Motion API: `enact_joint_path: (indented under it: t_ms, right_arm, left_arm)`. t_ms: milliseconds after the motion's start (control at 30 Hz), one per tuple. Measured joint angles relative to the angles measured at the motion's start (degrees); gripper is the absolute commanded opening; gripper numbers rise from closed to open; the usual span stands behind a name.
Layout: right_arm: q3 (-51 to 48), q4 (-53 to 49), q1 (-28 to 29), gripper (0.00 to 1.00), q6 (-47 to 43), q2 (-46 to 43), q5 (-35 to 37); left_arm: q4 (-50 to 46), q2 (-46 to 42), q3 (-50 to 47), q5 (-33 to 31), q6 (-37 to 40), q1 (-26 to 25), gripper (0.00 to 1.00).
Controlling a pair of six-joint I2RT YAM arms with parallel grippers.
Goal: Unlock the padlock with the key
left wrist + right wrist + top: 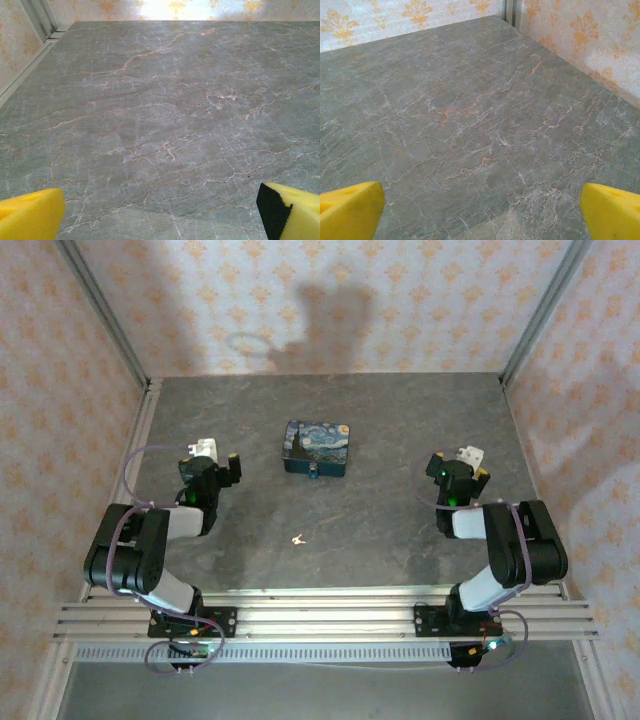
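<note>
While my left gripper (pixel 160 217) and right gripper (pixel 480 210) hang wide open and empty, the tiny pale metal key (pixel 297 538) lies flat mid-table. It looks light, thin and slippery, so I'd pinch its edges. The small teal padlock (pixel 313 472) sits just before the blue-and-yellow rectangular tin (pixel 317 445).

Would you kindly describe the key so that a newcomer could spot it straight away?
Start from the grey stone table and find the blue-and-yellow Starry Night tin near its middle. The key lies on bare stone, well nearer the table's near edge than the tin. It is a tiny pale sliver lying alone, unlike the dark teal padlock at the tin's near side.
</note>
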Motion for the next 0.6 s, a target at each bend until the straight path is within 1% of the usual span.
enact_joint_path:
  t_ms: [600]
  right_arm:
    - [0.0, -0.02, -0.15, 0.99, -0.02, -0.02, -0.24]
  left_arm:
    - [0.0, 0.0, 0.0, 0.02, 0.0, 0.0, 1.0]
